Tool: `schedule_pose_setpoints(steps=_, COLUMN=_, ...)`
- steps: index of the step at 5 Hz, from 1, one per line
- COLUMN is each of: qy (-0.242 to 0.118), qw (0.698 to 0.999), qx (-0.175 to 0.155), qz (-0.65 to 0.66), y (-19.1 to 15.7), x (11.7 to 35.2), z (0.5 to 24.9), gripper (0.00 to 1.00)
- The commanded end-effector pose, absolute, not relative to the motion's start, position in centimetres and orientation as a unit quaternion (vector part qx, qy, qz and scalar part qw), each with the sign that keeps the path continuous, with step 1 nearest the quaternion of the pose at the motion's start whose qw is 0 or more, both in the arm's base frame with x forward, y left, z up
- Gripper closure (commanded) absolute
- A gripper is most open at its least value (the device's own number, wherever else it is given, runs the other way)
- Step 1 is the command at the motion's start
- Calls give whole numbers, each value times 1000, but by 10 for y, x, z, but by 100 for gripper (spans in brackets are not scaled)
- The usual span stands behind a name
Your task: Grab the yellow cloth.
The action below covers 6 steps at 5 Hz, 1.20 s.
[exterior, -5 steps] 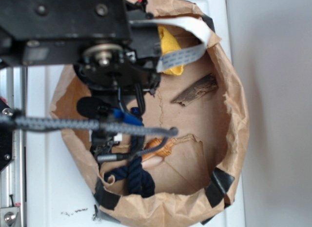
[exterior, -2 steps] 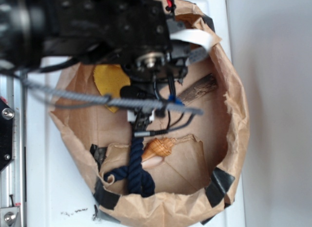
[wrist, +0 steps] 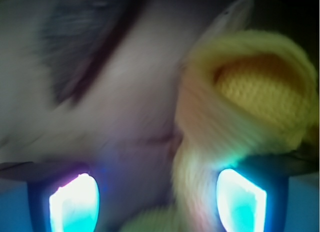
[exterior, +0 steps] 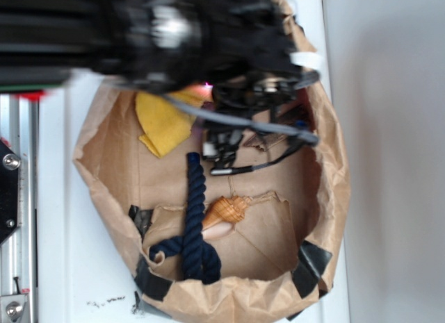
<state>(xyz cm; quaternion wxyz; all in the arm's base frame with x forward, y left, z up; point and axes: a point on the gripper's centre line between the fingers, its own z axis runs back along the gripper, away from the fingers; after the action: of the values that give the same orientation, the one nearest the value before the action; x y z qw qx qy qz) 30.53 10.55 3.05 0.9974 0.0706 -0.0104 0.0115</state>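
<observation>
Exterior view: the yellow cloth [exterior: 164, 121] lies in the upper left part of the brown paper bag [exterior: 332, 198], on its floor, with the far edge hidden under the blurred black arm [exterior: 139, 31]. The gripper [exterior: 224, 151] hangs over the cloth's right edge. The dark blue rope [exterior: 193, 212] runs from below the gripper toward the bag's near wall, and the seashell [exterior: 226, 210] sits beside the rope. Whether the jaws are spread cannot be judged here; motion blur hides them.

Wrist view: the two lit fingertips [wrist: 74, 202] stand well apart, so the gripper [wrist: 157, 204] is spread with nothing pinched. The yellow cloth [wrist: 250, 107] fills the right half of the frame, one fold rising above the right finger and a strip reaching down between the fingers. The cloth's bulk appears to lie off-centre toward that right finger, so centring on it is probably the correction needed before closing.
</observation>
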Motion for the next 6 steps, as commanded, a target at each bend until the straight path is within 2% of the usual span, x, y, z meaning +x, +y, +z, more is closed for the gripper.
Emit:
schedule_pose_setpoints(steps=1, qy=-48, qw=994, qx=87, qz=40, y=137, x=312, z=55, gripper=0)
schedule_pose_setpoints(steps=2, qy=-62, qw=995, qx=71, qz=43, y=135, x=306, z=78, gripper=0)
schedule_pose_setpoints(steps=3, qy=-92, qw=993, qx=49, qz=47, y=136, x=295, z=108, gripper=0)
schedule_pose_setpoints(steps=4, qy=-100, qw=992, qx=51, qz=52, y=142, x=292, z=111, gripper=0)
schedule_pose_setpoints(steps=6, qy=-94, qw=991, qx=78, qz=61, y=150, x=305, z=92, gripper=0)
